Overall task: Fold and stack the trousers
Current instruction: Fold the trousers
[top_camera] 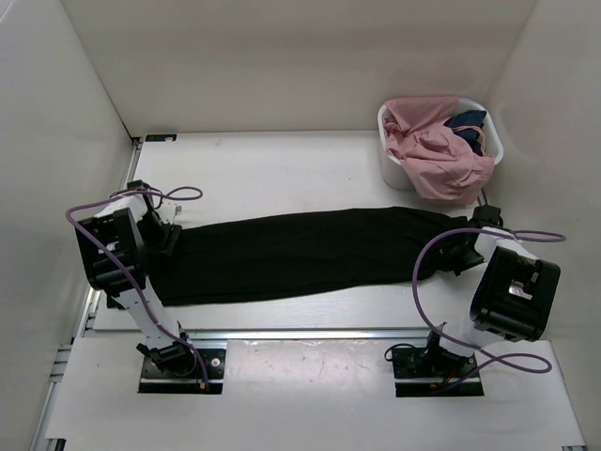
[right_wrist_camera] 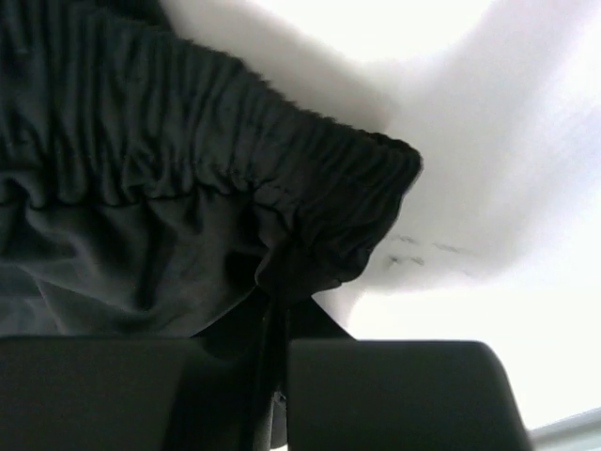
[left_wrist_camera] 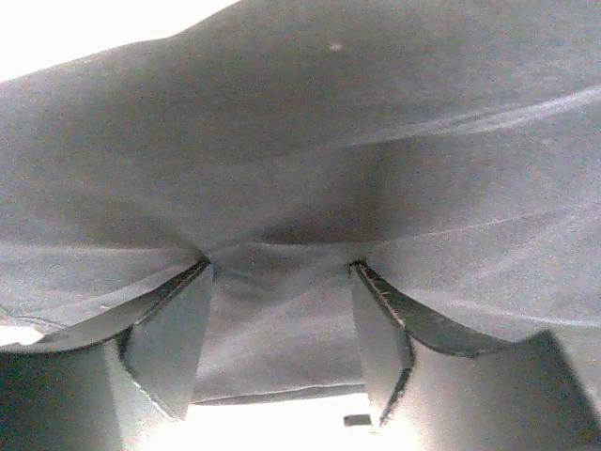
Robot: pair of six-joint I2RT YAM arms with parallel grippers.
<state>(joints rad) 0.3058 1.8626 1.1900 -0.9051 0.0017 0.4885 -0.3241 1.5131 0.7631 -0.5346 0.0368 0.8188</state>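
Observation:
The black trousers (top_camera: 300, 252) lie flat and stretched across the table, leg ends at the left and waistband at the right. My left gripper (top_camera: 167, 237) is at the leg end. In the left wrist view it (left_wrist_camera: 280, 263) is open, its fingers (left_wrist_camera: 169, 338) wide apart, with tips pressed into the cloth (left_wrist_camera: 300, 141) and the hem lying between them. My right gripper (top_camera: 460, 246) is at the waistband end. In the right wrist view it (right_wrist_camera: 272, 301) is shut on a pinch of the gathered elastic waistband (right_wrist_camera: 188, 178), near its corner.
A white basket (top_camera: 392, 141) stands at the back right, just behind the waistband, holding a pink garment (top_camera: 437, 150) and a small dark blue garment (top_camera: 467, 122). White walls enclose the table on three sides. The arm bases are at the near edge.

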